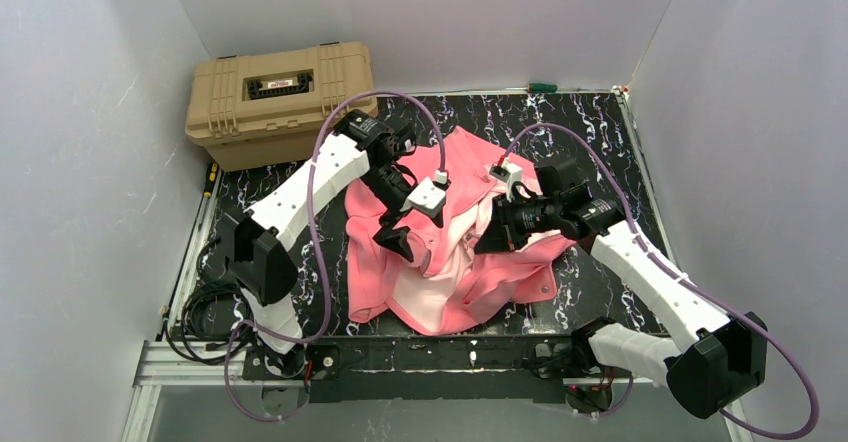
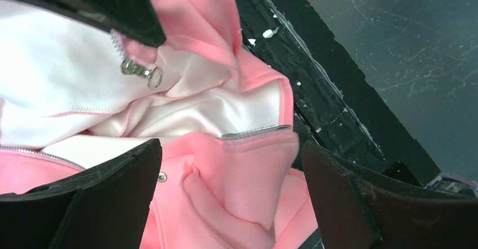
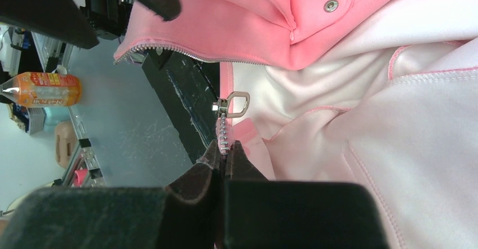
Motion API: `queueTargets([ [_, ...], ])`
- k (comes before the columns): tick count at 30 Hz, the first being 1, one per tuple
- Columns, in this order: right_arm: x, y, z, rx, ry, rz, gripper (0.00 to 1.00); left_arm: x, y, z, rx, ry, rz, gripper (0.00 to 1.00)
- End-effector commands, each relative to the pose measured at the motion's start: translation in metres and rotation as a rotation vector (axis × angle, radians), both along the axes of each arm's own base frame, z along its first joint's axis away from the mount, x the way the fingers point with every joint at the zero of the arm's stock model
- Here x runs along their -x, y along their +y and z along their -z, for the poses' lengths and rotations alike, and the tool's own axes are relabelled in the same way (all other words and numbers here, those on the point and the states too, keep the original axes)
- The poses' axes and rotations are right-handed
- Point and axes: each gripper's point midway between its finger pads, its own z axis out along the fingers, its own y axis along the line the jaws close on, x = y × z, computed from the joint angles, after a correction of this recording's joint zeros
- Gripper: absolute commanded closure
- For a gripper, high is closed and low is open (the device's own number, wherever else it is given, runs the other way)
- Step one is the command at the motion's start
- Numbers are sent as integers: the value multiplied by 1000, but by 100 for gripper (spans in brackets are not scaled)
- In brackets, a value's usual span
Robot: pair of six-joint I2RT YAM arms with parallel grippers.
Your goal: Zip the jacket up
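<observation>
1. Your jacket [image 1: 455, 272] lies crumpled in the middle of the dark marbled tabletop [image 1: 600, 132]. Its front is open and the pale lining faces up between the two arms.
2. Your right gripper [image 3: 224, 152] is clamped shut on one zipper edge of the jacket. It pinches the row of teeth just beside the slider [image 3: 232, 105], whose metal pull loop stands free just past the fingertips.
3. From above, that right gripper [image 1: 492, 234] is raised over the fabric at the right side of the opening.
4. Your left gripper [image 2: 230, 150] stands wide open and holds nothing. From above, it [image 1: 397, 242] is over the left side of the opening.
5. In the left wrist view, the other front panel lies between its fingers [image 2: 113, 192]. A snap [image 2: 162, 176] and the bottom end of the second zipper edge [image 2: 256, 130] show there.
6. You cannot tell from these views whether the left fingertips touch the fabric; they seem to hang just above it.
7. The tan case [image 1: 280, 102] sits at the far left corner, apart from the jacket.
8. An orange bottle [image 3: 42, 88] shows off beyond the tabletop's edge in the right wrist view.
</observation>
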Motion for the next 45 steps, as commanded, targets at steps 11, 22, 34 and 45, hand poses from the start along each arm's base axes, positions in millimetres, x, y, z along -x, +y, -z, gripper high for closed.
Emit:
queueTargets([
  [11,-5,2,-22,-31,-73,-11,99,23,17,17,-157,282,-41,12],
  [22,-4,2,-23,-28,-73,-11,99,23,25,39,-209,285,-1,29],
  [34,-4,1,-22,-21,-70,-9,99,28,9,41,-227,339,-76,63],
  [45,-5,0,-23,-15,-79,-2,99,24,3,45,-300,347,-224,100],
])
